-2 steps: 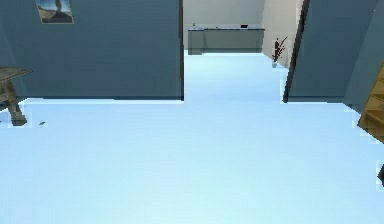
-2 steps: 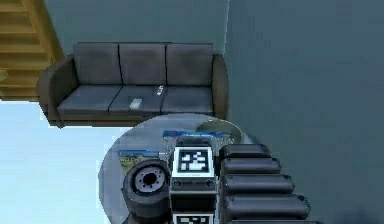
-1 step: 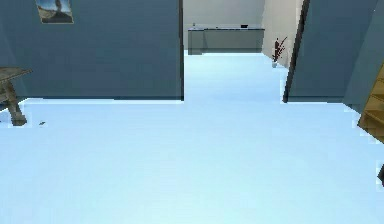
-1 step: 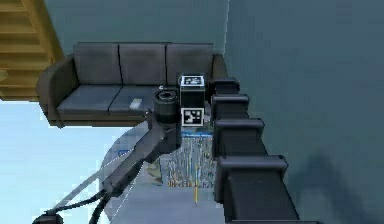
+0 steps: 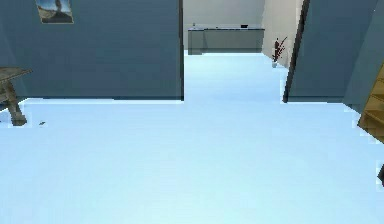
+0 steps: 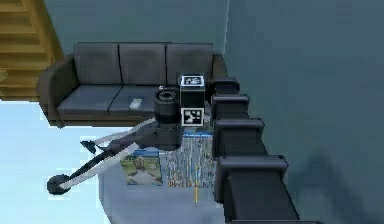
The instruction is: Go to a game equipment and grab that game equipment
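In the forward view, a wooden table (image 5: 10,85) is seen at the left edge. A picture (image 5: 55,9) is hung on the blue wall (image 5: 110,50) above it. A small dark thing (image 5: 41,124) is seen on the pale floor (image 5: 190,160) near the table; what it is cannot be told. In the middle a doorway (image 5: 225,65) is seen, with a grey counter (image 5: 225,38) far behind it and a plant (image 5: 277,50) at its right side.

In the arm side view, wooden steps (image 6: 20,50) are seen at the left. A dark sofa (image 6: 125,70) is set against the wall, and a small pale thing (image 6: 133,102) is laid on its seat. The gripper (image 6: 74,165) is seen in front of the sofa, with its two thin fingers (image 6: 110,155) pointed down and to the left. Its jaws are open, and nothing is held. Just right of the fingertips, a green flat thing (image 6: 143,168) and a striped flat thing (image 6: 190,160) are seen side by side. Which thing here is the game equipment cannot be told. The dark arm (image 6: 245,150) is seen at the right.
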